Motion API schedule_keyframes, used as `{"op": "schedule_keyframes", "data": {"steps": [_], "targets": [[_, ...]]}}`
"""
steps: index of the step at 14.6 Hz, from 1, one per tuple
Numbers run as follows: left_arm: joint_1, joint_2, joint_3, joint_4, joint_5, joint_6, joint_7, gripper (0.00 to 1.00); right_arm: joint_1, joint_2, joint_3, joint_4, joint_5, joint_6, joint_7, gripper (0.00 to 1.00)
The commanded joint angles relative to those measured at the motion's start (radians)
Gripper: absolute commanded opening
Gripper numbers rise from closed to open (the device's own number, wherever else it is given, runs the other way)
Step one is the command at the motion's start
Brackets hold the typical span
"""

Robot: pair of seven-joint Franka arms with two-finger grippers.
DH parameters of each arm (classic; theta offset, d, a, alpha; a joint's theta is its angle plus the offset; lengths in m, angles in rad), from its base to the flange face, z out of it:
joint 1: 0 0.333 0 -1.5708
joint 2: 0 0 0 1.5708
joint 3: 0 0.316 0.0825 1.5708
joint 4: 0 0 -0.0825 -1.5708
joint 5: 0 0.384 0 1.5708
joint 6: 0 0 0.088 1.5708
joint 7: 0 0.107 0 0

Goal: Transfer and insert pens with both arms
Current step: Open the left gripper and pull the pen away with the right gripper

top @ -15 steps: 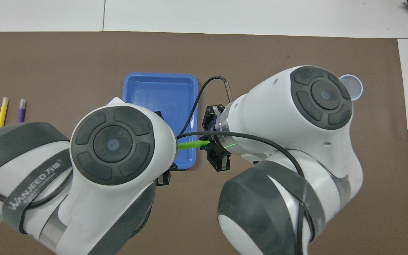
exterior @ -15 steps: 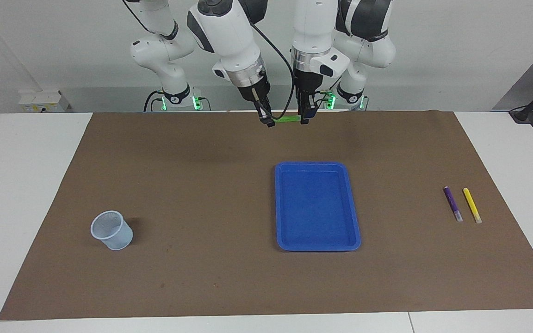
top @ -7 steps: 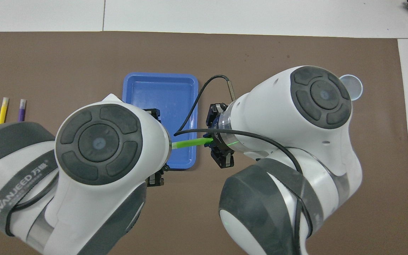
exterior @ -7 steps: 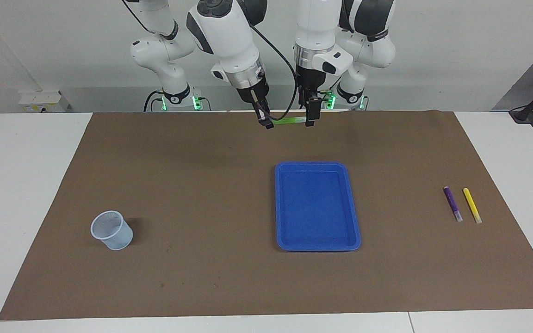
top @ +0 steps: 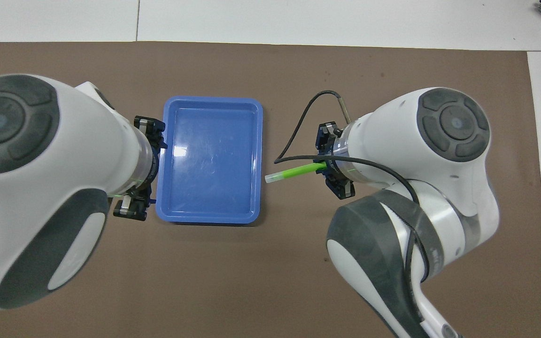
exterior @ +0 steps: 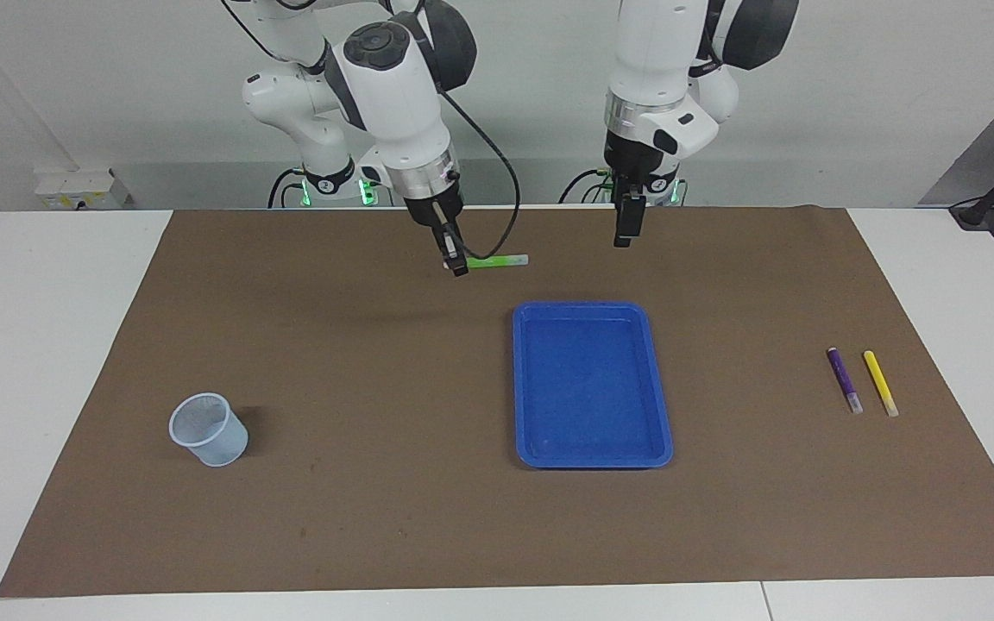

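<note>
Green pen carried over a brown mat on a white table, pale wall at the robots' end.

The right gripper (exterior: 457, 266) is clamped on the green pen (exterior: 497, 260), level over the mat (exterior: 376, 517) beside the blue tray (exterior: 592, 461). The left gripper (exterior: 625, 235) hangs spread and empty over the mat. The purple pen (exterior: 842, 378) and yellow pen (exterior: 879, 381) lie side by side toward the left arm's end; a mesh cup (exterior: 208, 429) stands toward the right arm's. No readable writing.

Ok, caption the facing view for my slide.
Right tool holds the green pen; open left tool hangs above the brown mat.
</note>
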Motion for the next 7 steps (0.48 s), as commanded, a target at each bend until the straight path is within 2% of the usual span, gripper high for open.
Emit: {"op": "schedule_keyframes", "data": {"steps": [1, 7], "targets": [[0.087, -0.026, -0.009, -0.027, 0.001, -0.014, 0.18, 1.0, -0.076, -0.049, 0.009, -0.079, -0.058, 0.042, -0.142, 0.0], [0.306, -0.024, -0.009, -0.028, -0.06, 0.004, 0.707, 1.0, -0.248, -0.051, 0.009, -0.135, -0.177, 0.149, -0.528, 0.0]]}}
